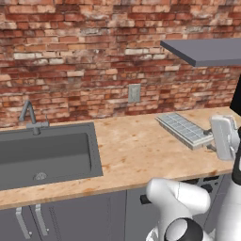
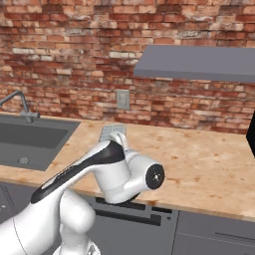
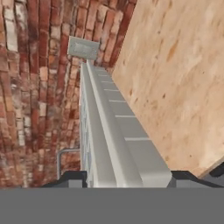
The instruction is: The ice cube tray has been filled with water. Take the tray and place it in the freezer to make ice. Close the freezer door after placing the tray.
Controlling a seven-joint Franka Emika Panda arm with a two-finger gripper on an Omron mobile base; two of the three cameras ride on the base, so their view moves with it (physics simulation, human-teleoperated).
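Note:
The ice cube tray, pale grey with a grid of small cells, is held above the wooden counter at the right, running back toward the brick wall. My gripper is at its near right end. In the hand view the tray runs away from the camera edge-on. The gripper has one dark tip against each side of it, so it is shut on the tray's end. In the right base view my arm covers most of the tray. The freezer and its door are out of view.
A grey sink with a faucet is set in the counter at the left. A grey shelf hangs above the tray. A wall outlet sits behind the counter. Something dark stands at the right edge.

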